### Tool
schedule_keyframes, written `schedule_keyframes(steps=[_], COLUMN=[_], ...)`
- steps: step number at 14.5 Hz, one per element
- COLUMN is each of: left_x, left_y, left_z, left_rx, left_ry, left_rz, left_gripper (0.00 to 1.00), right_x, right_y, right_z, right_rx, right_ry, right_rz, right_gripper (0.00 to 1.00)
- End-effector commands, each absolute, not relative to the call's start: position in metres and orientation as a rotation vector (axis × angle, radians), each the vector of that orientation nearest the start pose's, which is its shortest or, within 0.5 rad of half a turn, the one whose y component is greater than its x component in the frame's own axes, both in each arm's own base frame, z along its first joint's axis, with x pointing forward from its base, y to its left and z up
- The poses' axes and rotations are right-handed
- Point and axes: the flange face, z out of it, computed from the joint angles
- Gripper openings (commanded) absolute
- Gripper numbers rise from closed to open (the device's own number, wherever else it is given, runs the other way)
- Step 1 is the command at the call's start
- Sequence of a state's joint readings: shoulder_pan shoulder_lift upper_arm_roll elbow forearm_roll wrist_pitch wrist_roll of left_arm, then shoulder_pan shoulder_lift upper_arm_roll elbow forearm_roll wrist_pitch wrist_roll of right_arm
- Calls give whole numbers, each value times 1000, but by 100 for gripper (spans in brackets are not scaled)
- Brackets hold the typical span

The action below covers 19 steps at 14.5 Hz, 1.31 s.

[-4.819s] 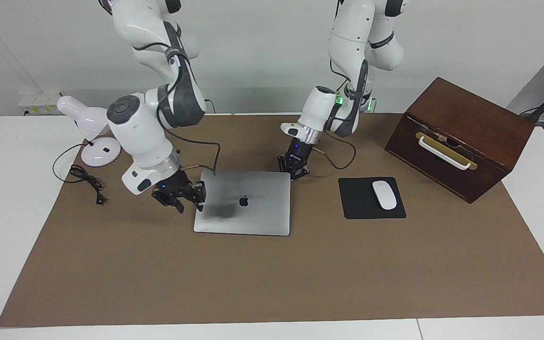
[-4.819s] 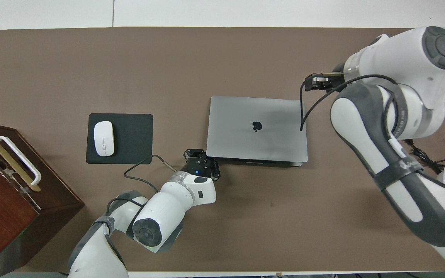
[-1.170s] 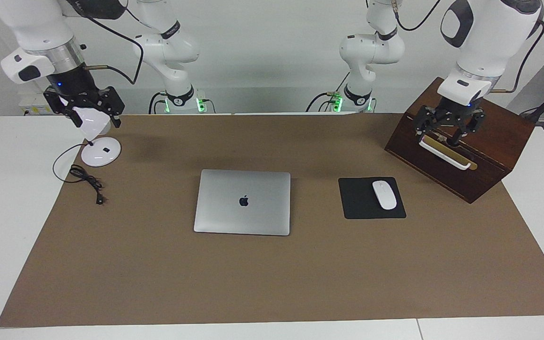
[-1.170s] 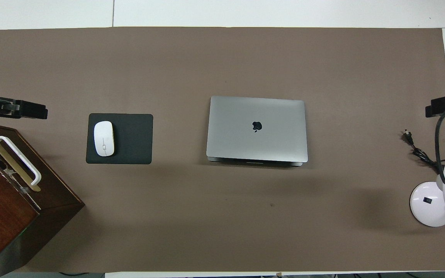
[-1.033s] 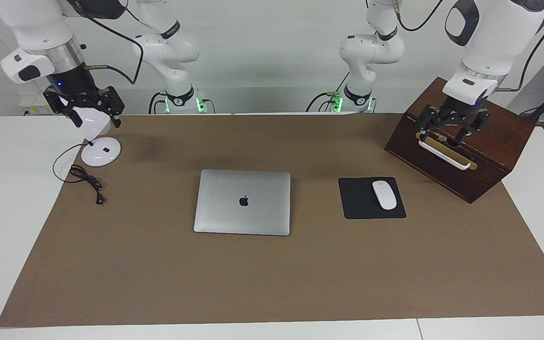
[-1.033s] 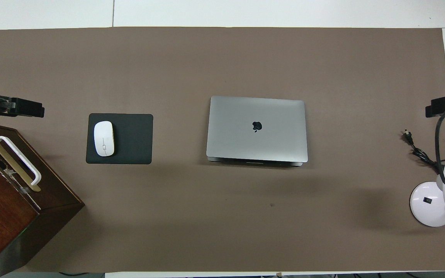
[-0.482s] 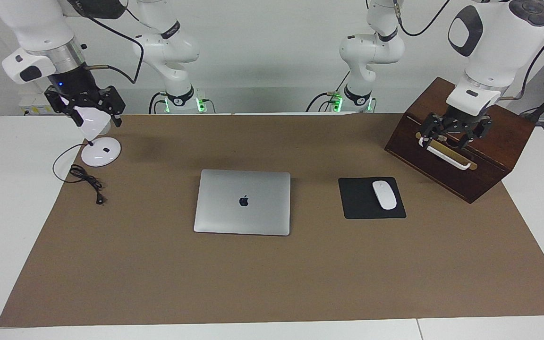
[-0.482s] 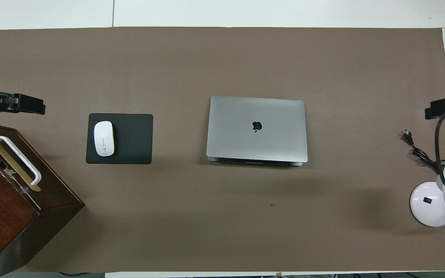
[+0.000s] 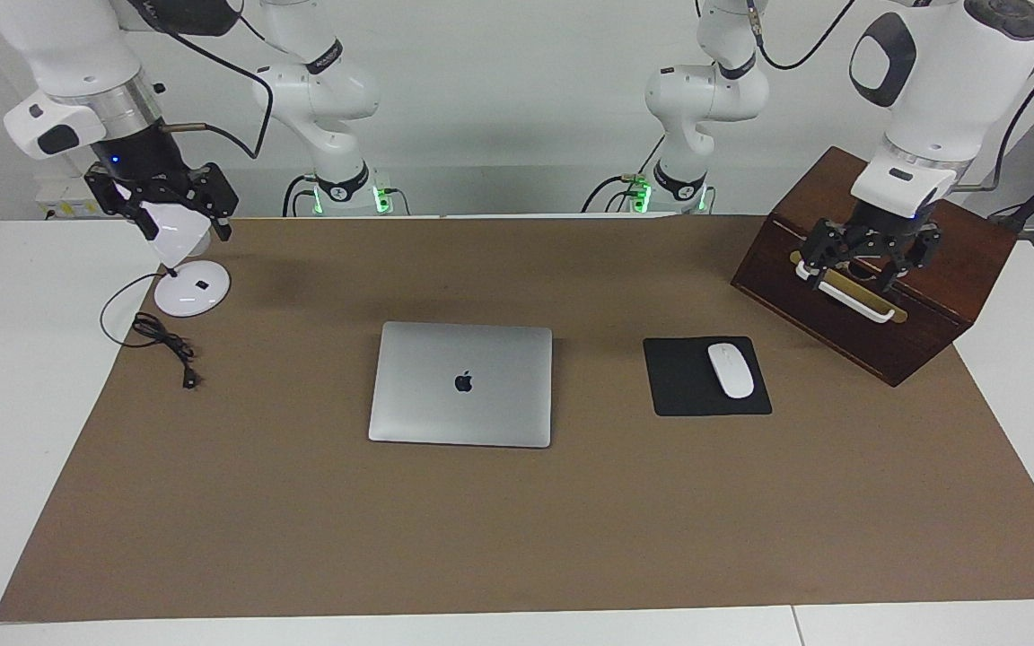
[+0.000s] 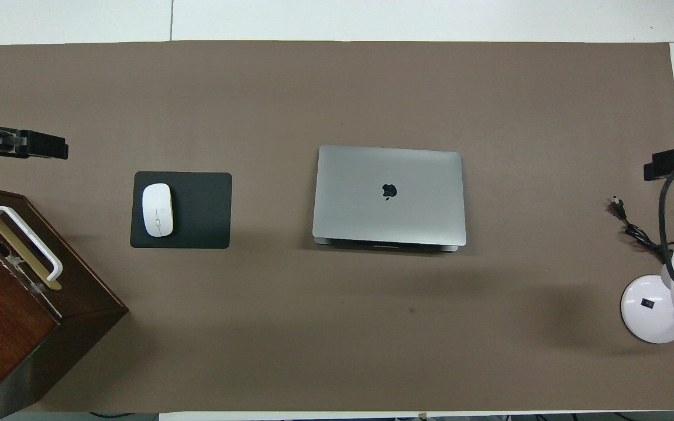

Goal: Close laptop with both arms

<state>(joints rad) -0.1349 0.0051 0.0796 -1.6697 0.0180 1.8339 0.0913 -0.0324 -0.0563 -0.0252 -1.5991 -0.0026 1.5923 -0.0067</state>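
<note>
Your laptop (image 9: 461, 384) lies shut, long axis along the desk (image 9: 517, 538), midway between left claw (image 9: 867, 256) and right claw (image 9: 162, 202); both open, empty, raised at the ends.

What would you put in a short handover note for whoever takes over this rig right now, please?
Left gripper: open, empty, raised over the wooden box at the left arm's end of the table.
Right gripper: open, empty, raised over the white desk lamp at the right arm's end.
Laptop: mid-table on the brown mat, lid down flat, logo up, beside the black mouse pad with its mouse.
Done: the laptop is closed; both arms are clear of it.
Left: nothing visible on the laptop; just park the arms.
</note>
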Motion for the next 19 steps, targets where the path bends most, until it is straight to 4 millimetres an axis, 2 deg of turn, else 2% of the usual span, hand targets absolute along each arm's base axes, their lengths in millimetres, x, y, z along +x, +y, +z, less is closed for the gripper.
schedule_keyframes(steps=[1,4,6,10,13,15,17,19], left_x=[584,583,584,585,585,583,576,575], left_y=[-30,-28,-16,-30,-32,-33,-32,-33], left_z=[599,598,597,601,601,602,597,602], left_rx=[-3080,-3082,-3082,-3097,-3102,-3121,-3138,-3131], left_ry=[216,206,173,86,86,81,76,81], left_rz=[-268,-256,-260,-302,-303,-258,-117,-114], left_gripper=[100,100,100,100,100,100,100,100], right_x=[533,532,532,532,532,533,533,532], right_y=[-35,-36,-36,-37,-38,-38,-38,-38], right_z=[647,647,647,647,647,646,646,647], right_rx=[-3154,-3152,-3152,-3152,-3152,-3152,-3152,-3152], right_ry=[44,46,46,49,53,53,53,51], right_rz=[-72,-72,-72,-72,-69,-67,-69,-72], right_gripper=[100,100,100,100,100,100,100,100])
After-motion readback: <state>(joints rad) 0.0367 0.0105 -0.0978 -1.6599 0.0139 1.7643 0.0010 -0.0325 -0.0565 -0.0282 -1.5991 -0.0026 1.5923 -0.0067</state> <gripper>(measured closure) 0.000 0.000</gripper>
